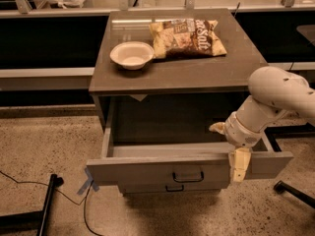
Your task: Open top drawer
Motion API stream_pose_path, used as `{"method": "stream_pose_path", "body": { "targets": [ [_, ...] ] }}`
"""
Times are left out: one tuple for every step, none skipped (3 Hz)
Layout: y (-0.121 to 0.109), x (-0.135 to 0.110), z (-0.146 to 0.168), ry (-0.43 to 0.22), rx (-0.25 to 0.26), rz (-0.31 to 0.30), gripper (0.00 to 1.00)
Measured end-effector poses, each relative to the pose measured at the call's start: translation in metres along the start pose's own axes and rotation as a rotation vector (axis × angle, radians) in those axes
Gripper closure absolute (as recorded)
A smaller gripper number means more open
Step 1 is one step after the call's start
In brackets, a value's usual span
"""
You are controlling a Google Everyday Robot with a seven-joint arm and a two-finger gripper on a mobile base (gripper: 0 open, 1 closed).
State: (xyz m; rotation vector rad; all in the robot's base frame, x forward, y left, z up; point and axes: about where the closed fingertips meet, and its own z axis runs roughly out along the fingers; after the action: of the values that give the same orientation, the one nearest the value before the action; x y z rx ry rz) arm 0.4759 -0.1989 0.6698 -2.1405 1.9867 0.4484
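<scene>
The top drawer [147, 168] of a grey cabinet [177, 75] stands pulled well out, its grey inside showing, below a white bowl [132, 54] and a bag of chips [187, 37]. The robot's gripper [227, 150] sits at the right end of the drawer front, fingers apart, one down the outer face and one inside. The opening looks all but done; the next move likely calls for lifting the gripper clear without nudging the drawer back.
</scene>
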Motion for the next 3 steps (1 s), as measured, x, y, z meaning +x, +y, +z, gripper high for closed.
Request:
{"method": "stream_pose_path", "body": {
  "targets": [
    [-0.006, -0.023, -0.023, 0.03, -0.009, -0.06, 0.0],
    [-0.024, -0.049, -0.056, 0.085, -0.002, -0.137, 0.19],
    [-0.044, -0.058, -0.081, 0.121, 0.009, -0.165, 0.38]
  ]
}}
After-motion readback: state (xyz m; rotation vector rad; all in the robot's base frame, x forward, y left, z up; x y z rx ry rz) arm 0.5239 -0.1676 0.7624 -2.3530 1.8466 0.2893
